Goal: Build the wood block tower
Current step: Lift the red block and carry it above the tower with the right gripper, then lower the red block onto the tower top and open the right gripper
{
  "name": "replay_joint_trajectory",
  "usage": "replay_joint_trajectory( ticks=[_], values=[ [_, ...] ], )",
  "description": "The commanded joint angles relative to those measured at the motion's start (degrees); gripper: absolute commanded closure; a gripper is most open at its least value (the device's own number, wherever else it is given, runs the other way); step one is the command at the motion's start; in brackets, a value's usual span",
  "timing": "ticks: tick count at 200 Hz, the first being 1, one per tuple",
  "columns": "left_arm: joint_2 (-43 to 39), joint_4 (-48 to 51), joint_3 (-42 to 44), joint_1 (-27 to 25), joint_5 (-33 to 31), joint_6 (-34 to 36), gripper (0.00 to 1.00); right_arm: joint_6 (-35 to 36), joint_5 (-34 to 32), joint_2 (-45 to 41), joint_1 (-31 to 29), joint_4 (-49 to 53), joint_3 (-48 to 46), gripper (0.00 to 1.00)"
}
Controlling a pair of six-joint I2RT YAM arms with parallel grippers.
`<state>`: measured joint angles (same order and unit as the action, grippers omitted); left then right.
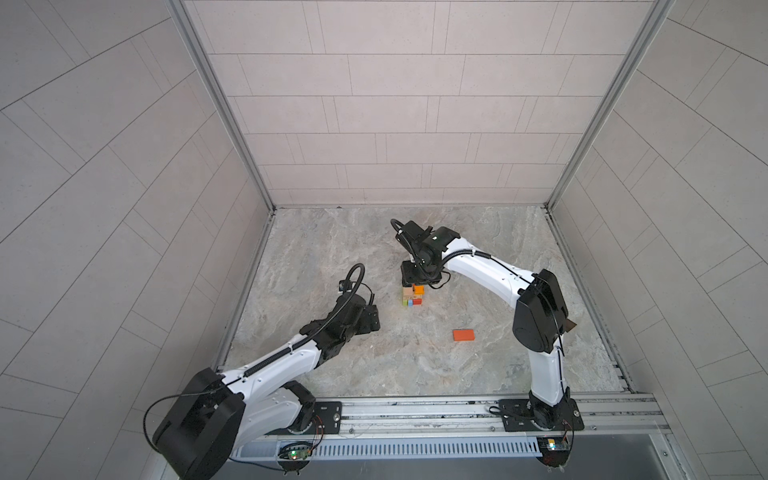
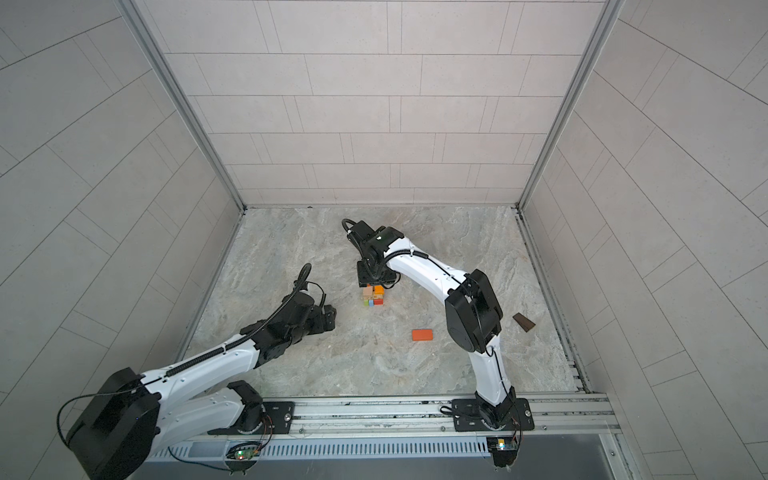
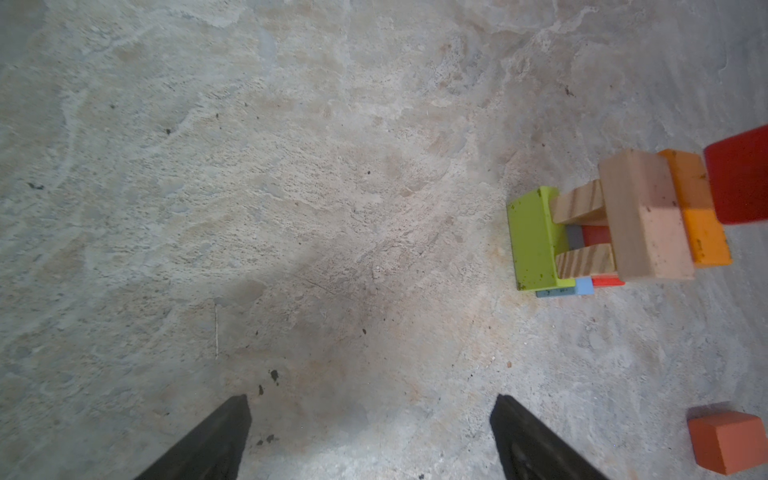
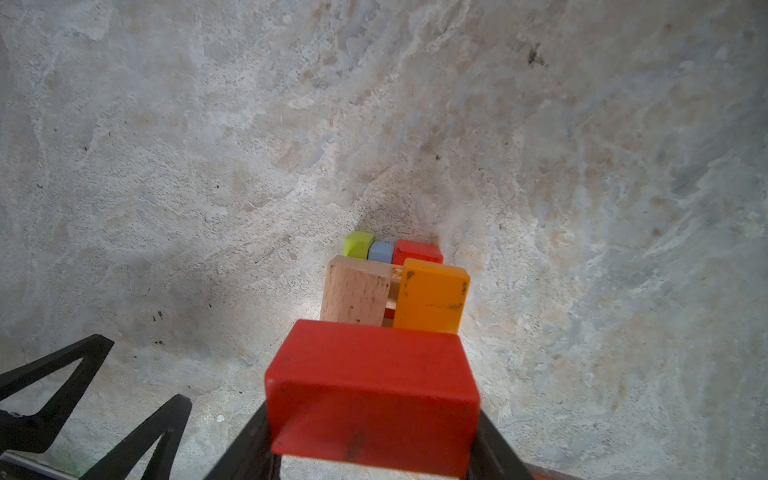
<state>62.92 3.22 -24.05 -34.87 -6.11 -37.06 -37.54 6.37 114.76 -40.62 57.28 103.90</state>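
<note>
The right gripper (image 4: 372,440) is clamped on a red rectangular wooden block (image 4: 370,386), jaws against its two sides. The block is held above the tower (image 1: 412,296), higher than the top layer; can't tell if they touch. The tower sits near the middle of the grey marbled stone surface (image 1: 332,257). Its base is a lime green plank (image 3: 534,241), a light blue plank (image 4: 381,251) and a red plank (image 4: 417,251) side by side. Two striped tan planks (image 3: 579,203) are crossed over them, with a plain tan plank (image 4: 355,293) and an orange plank (image 4: 430,295) on top.

The left gripper (image 3: 372,401) is spread wide and empty over bare surface toward the left edge, well apart from the tower. A loose orange-red flat block (image 1: 464,335) lies nearer the front edge, right of middle. A dark brown plank (image 2: 523,322) lies near the right edge.
</note>
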Motion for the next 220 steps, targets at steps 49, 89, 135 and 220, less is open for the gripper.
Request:
replay_joint_trajectory(
  ticks=[49, 89, 135, 220],
  values=[
    [1.1, -1.2, 0.7, 0.2, 0.6, -0.2, 0.03, -0.6, -1.1, 0.5, -0.5, 0.8, -1.3, 0.64],
    [1.2, -1.2, 0.7, 0.2, 0.6, -0.2, 0.03, -0.4, -1.1, 0.6, -0.4, 0.6, -1.8, 0.64],
    [0.9, -1.0, 0.7, 0.2, 0.6, -0.2, 0.03, -0.6, -0.9, 0.9, -0.5, 0.1, -1.7, 0.63],
    [0.7, -0.8, 0.7, 0.3, 0.7, -0.2, 0.03, -0.9, -0.5, 1.8, -0.5, -0.1, -1.2, 0.62]
  ],
)
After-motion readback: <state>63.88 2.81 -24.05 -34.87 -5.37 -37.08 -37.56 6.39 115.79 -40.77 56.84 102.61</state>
